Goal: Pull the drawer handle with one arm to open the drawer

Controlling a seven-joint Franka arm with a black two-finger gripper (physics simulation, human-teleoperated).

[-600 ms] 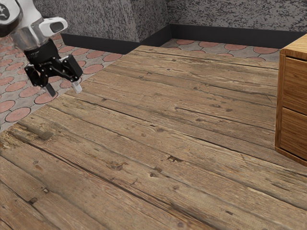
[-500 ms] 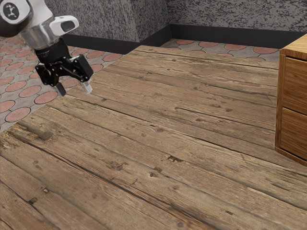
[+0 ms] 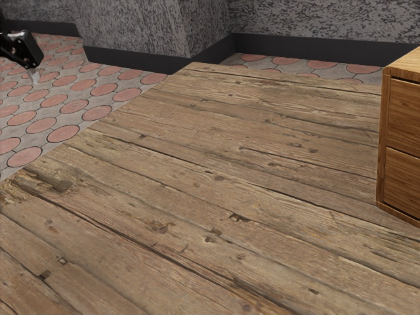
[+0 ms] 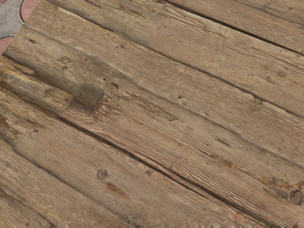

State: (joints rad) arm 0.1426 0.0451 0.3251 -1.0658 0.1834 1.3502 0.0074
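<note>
A light wooden drawer cabinet [image 3: 400, 141] stands on the table at the exterior view's right edge, cut off by the frame. Its side face shows an upper panel [image 3: 403, 117] and a lower panel [image 3: 401, 182], and no handle is visible on them. A black part of my gripper [image 3: 21, 50] shows at the exterior view's upper left edge, high above the tiled floor and far across the table from the cabinet. Nothing is seen in it. Beneath my hand, the wrist view looks down on bare weathered planks [image 4: 156, 118].
The table is a wide surface of rough wooden planks [image 3: 223, 190]. Beyond its left edge lies a floor of red round tiles [image 3: 59, 105], a corner of which the wrist view catches as tiles [image 4: 9, 19]. Grey stone walls with a dark baseboard [image 3: 308, 46] close the back.
My hand has swung up and toward the exterior view's left, from above the table's left edge to the frame's edge. The cabinet has not moved.
</note>
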